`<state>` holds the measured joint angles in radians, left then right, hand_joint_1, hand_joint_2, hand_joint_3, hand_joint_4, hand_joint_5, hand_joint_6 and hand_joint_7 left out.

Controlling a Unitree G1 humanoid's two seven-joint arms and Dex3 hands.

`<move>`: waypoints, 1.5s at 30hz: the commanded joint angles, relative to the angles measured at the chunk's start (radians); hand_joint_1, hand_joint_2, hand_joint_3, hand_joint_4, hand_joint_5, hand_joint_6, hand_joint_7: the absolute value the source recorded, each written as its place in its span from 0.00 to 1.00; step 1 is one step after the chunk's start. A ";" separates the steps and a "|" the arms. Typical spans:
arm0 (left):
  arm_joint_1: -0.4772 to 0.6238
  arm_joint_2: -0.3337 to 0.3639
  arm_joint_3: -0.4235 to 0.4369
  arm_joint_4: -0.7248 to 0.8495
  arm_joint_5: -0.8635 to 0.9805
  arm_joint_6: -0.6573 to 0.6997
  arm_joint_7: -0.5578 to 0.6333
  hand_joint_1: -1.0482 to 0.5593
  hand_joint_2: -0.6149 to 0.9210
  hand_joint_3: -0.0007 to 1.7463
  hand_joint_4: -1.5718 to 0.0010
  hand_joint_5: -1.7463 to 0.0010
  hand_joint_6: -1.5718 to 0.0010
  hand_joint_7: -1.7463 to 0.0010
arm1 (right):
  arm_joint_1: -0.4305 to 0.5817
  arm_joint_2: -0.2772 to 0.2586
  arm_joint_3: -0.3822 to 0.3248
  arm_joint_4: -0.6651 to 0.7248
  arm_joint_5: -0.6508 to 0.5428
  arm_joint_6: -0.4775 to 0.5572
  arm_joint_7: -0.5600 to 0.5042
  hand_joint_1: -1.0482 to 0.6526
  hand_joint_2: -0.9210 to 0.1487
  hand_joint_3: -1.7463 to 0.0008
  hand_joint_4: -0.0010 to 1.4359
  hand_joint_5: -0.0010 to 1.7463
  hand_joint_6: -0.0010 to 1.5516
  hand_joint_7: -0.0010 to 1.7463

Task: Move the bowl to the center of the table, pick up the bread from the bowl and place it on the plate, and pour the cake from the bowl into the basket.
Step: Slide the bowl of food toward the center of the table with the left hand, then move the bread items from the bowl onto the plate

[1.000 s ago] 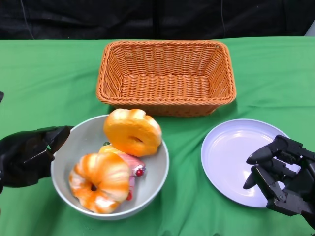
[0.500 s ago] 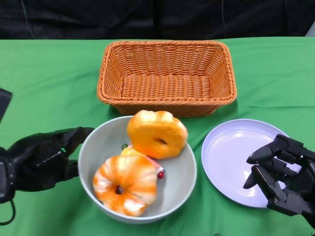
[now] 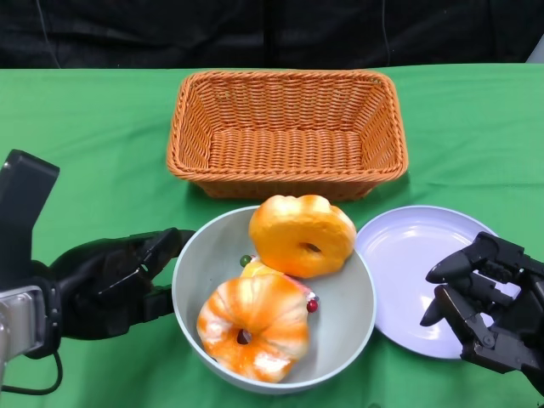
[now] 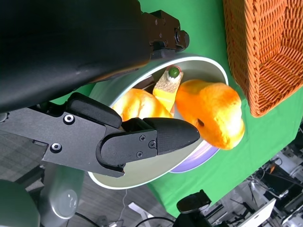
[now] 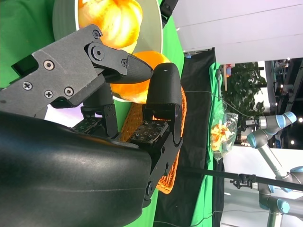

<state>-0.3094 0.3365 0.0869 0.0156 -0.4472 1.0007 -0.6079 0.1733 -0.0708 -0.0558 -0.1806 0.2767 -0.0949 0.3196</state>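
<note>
Sliding the bowl toward the middle of the green tabletop [image 3: 93,127]

My left robot hand [image 3: 115,280] is pushing the left side of the grey bowl [image 3: 353,319], which is holding two bread rings [image 3: 302,235] and a cake slice [image 3: 299,293] and is overlapping the lilac plate [image 3: 425,280], in front of the wicker basket [image 3: 287,132]. I am judging a low, level push safest, stopping before crowding the plate. My right robot hand [image 3: 484,306] is hovering, fingers nearly closed, gripping nothing.

Cake [image 3: 293,287] mostly buried between the two breads beside left hand [image 3: 115,280]. Bowl [image 3: 340,336] rim covers the plate [image 3: 425,280] edge. Right hand [image 3: 484,310] cut by frame edge; its contact with the plate unclear.
</note>
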 commanded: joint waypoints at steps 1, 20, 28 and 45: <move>0.018 -0.019 0.009 -0.022 -0.024 -0.005 0.017 0.23 1.00 0.32 1.00 1.00 1.00 1.00 | 0.003 -0.007 -0.006 -0.008 -0.002 -0.003 -0.008 0.54 0.32 0.49 0.50 0.83 0.48 0.64; 0.133 0.084 -0.092 -0.077 0.333 -0.560 0.142 0.30 1.00 0.20 0.83 0.92 0.86 0.97 | -0.010 -0.004 -0.012 0.021 -0.009 -0.023 -0.006 0.53 0.28 0.55 0.50 0.82 0.50 0.61; 0.099 0.064 -0.007 0.010 0.303 -0.622 0.175 0.31 1.00 0.18 0.82 0.93 0.83 0.97 | -0.006 -0.010 -0.022 0.032 0.003 -0.029 0.009 0.54 0.28 0.53 0.50 0.82 0.50 0.61; -0.050 -0.121 0.134 0.701 0.285 -1.571 0.287 0.66 1.00 0.23 0.42 0.49 0.27 0.89 | 0.030 -0.106 -0.012 -0.107 -0.180 -0.062 -0.012 0.42 0.03 0.89 0.33 0.53 0.36 0.31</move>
<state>-0.3345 0.2070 0.2080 0.6811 -0.1586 -0.5164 -0.3095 0.1967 -0.1497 -0.0704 -0.2639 0.1220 -0.1382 0.3112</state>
